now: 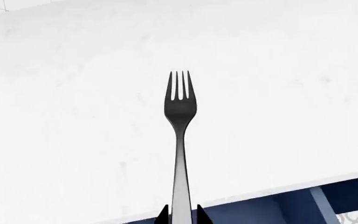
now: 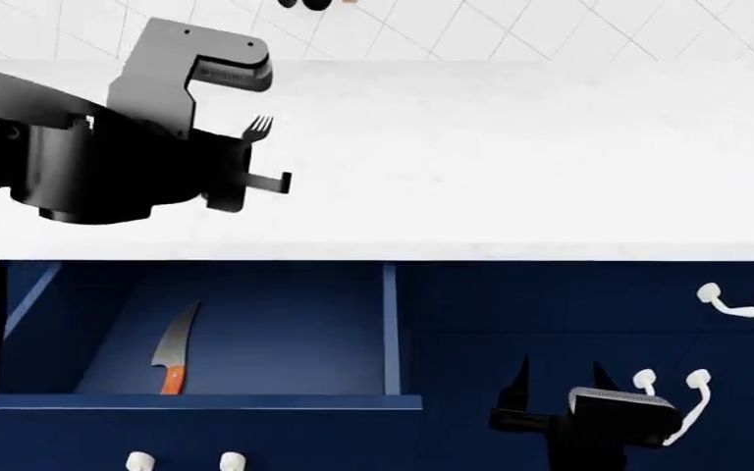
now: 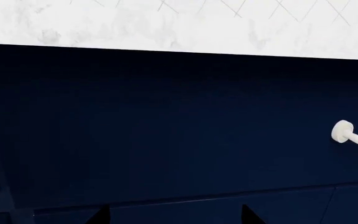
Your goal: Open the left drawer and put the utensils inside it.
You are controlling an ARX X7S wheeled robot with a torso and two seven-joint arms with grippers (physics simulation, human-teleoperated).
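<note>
The left drawer point(image 2: 298, 324) stands pulled out below the counter, its blue inside showing. The orange-handled knife point(image 2: 176, 355) lies in it near the left side, blade pointing away. My left gripper point(image 2: 240, 162) hovers over the white counter, shut on the handle of the black fork point(image 2: 259, 126), whose tines point away from the gripper. In the left wrist view the fork point(image 1: 180, 107) sticks straight out from the left gripper point(image 1: 181, 215), with the drawer's corner just behind. My right gripper point(image 2: 561, 378) is open and holds nothing, low in front of the navy cabinet; the right wrist view shows this gripper point(image 3: 175, 215) with its tips wide apart.
The white counter point(image 2: 521, 167) runs across the view, with a tiled wall behind. White handles point(image 2: 744, 302) point(image 2: 672, 388) sit on the navy fronts at the right, close to my right gripper; one handle point(image 3: 353, 135) appears in the right wrist view. The drawer's right wall point(image 2: 389, 329) borders the closed fronts.
</note>
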